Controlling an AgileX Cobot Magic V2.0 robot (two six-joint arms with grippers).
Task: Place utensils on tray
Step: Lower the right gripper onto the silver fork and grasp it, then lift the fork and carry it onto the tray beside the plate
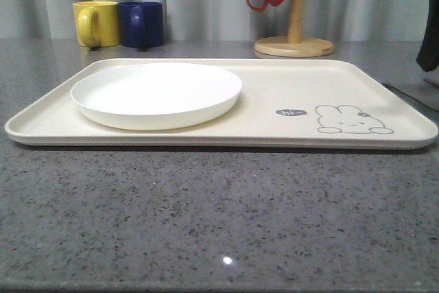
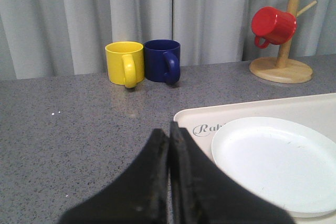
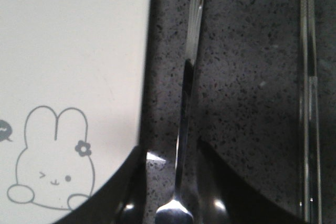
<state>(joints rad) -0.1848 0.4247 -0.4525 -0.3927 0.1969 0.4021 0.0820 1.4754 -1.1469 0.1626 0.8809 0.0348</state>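
The right gripper (image 3: 178, 203) is being seen from its wrist camera with its dark fingers spread to either side of a slim silver utensil (image 3: 186, 103). The jaws are standing apart — nothing is being gripped yet. The utensil is lying flat on the speckled grey counter (image 3: 247, 77), just beside the edge of the cream tray (image 3: 79, 40) and running along it. Whether it is the fork or the spoon cannot be told, since its widening end is being cut off at the frame edge. Further out on the counter, the thin chopsticks (image 3: 310, 103) are lying apart from it and roughly parallel.

The main risk is being judged as a failed pinch. The handle is thin, smooth and flat on a hard surface, so it is likely to slip, roll or be pushed sideways as the jaws are being closed. The tray rim is also close to one finger — a nudge there could be shifting the tray.

In the left wrist view, the left gripper (image 2: 169, 182) is being held pressed shut with nothing between its fingers, near the tray corner and the round white plate (image 2: 273, 161). A utensil released onto that plate would be missing the bare tray. Beyond are the yellow mug (image 2: 125, 62), the blue mug (image 2: 163, 60) and the red mug (image 2: 273, 24).
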